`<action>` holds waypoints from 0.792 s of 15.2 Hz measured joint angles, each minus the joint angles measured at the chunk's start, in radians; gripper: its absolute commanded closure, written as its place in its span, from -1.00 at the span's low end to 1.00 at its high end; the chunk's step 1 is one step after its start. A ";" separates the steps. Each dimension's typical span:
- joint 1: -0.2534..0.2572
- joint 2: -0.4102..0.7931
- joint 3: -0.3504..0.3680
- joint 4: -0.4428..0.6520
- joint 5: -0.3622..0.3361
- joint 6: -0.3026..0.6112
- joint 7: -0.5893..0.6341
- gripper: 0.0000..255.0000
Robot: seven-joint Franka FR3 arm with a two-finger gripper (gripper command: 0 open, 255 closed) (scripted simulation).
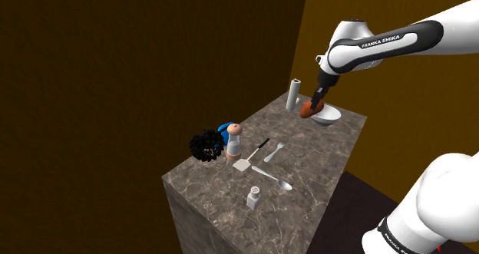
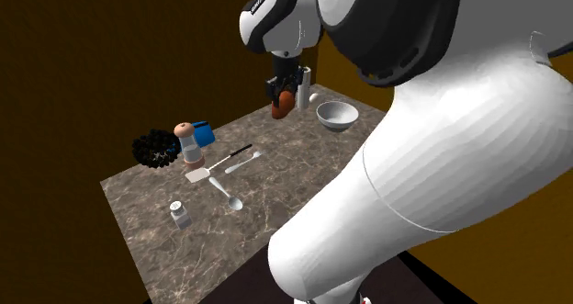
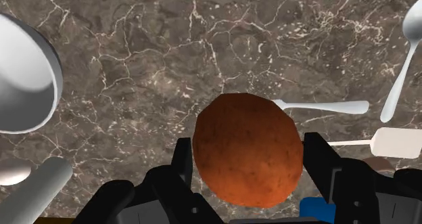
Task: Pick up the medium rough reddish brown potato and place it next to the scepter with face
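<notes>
Dim, even lighting overall, with only faint soft shadows.

The potato [image 1: 310,110], rounded, rough-skinned and reddish brown, is clasped between the two black fingers of the pincer [image 3: 249,155]. It is held in the air, clear of the dark marbled table [image 1: 307,172]. The scepter [image 1: 209,143] is laid on the table near the edge at the shoulder view's left, well apart from the potato. A black spiky head with faint yellowish marks and a short blue shaft can be made out.
</notes>
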 measured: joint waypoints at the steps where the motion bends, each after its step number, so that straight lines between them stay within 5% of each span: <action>1: 0.011 0.026 0.008 0.021 0.010 0.003 0.011 1.00; 12: 0.101 0.386 0.077 0.399 0.130 -0.032 0.103 1.00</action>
